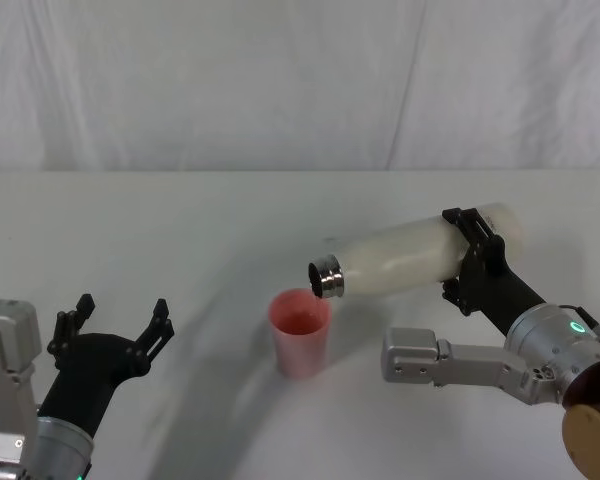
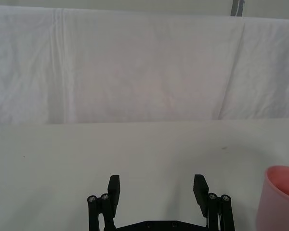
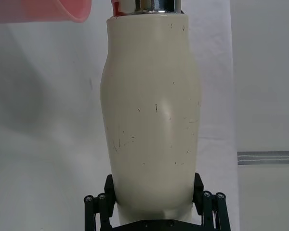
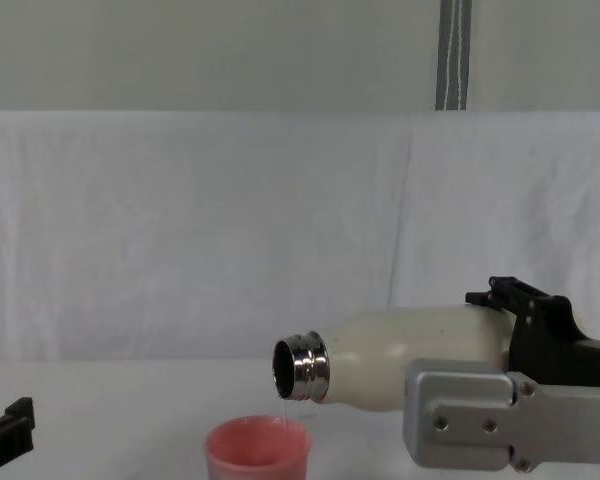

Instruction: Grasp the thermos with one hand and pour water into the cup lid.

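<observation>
Now the right gripper [image 1: 472, 262] is clamped round the thermos [image 1: 405, 258], tipped nearly flat with its steel neck over the cup lid [image 1: 300, 333] on the table [image 1: 180, 230]. From the chest a thin trickle [image 4: 286, 408] falls into the cup lid. The left gripper [image 1: 120, 322] sits low on the left, fingers apart.

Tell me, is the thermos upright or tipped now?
Tipped. The thermos lies almost level in the right gripper, its steel neck above the cup lid.

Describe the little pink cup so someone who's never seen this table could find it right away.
Look at the white-draped table, near its front middle between the two arms. Standing upright there is the small salmon-pink round cup lid, just below the steel neck of the tilted cream-white thermos held by the right gripper. It is the one pink, short, open-topped thing there.
</observation>
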Tool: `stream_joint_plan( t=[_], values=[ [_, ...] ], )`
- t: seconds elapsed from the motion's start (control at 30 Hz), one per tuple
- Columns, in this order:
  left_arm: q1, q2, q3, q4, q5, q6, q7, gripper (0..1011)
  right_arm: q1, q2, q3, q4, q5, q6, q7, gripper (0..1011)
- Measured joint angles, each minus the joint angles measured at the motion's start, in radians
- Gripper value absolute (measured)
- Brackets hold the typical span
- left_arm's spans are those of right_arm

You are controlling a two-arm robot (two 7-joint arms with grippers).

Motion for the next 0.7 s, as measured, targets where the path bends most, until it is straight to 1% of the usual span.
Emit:
stream_joint_plan(
  t=[0.7],
  values=[
    [0.000,0.000,0.000,0.000,0.000,0.000,0.000,1001,0.009,-0.001,-0.005,0.004,-0.001,-0.003,0.003,949]
  ],
)
